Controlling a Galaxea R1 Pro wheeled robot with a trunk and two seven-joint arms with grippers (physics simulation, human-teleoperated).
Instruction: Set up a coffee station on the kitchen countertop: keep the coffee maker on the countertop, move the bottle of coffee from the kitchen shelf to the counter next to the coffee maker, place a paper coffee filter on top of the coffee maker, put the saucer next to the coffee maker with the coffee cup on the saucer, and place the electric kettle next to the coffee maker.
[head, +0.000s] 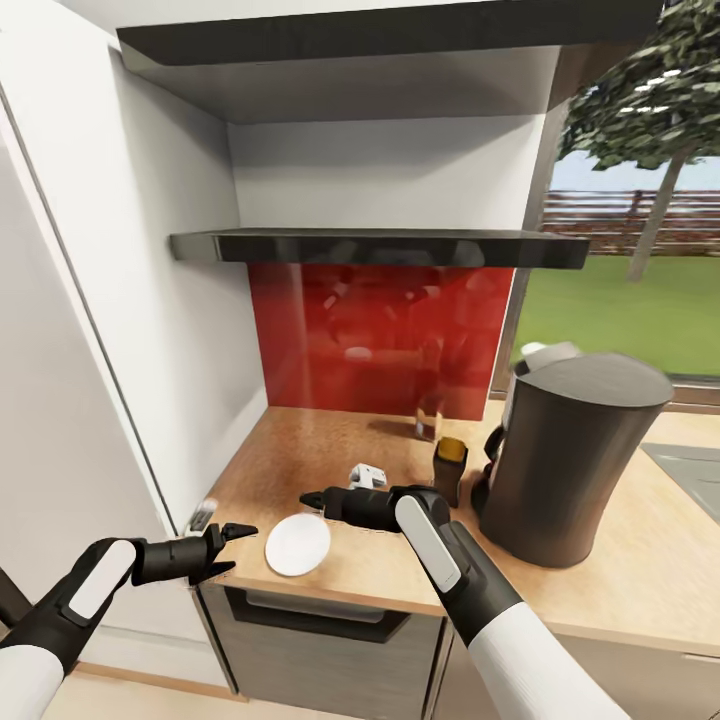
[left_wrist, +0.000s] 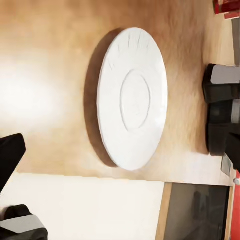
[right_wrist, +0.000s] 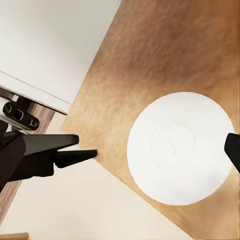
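Coffee maker (head: 572, 455) stands on the worktop (head: 620, 590) at centre right of the head view, so that part holds. The bottle (head: 449, 470) is already off the shelf (head: 380, 246) and upright just beside the maker's left side; shelf looks bare from this angle. Saucer (head: 297, 545) lies flat near the worktop's front edge, lower centre of frame, left of the maker and apart from it with the right arm in between; may need shifting closer. Its top is bare in both wrist views. A small white object (head: 367, 476) behind the right end effector is probably the cup, partly hidden, so cannot be sure; it sits on the worktop, not on the saucer. A pale thing (head: 548, 353) peeks over the maker's far rim, could be the filter, too hidden to tell. No kettle visible. Right end effector (head: 312, 499) hangs just above the saucer's far edge, fingers spread, grasping nothing; in the right wrist view its finger (right_wrist: 75, 157) overlaps the saucer's right rim. Left end effector (head: 232, 550) is at lower left off the worktop corner, released, pointing at the saucer (left_wrist: 132, 97). Judgement: roughly halfway; cup on saucer, kettle and perhaps the filter are left.
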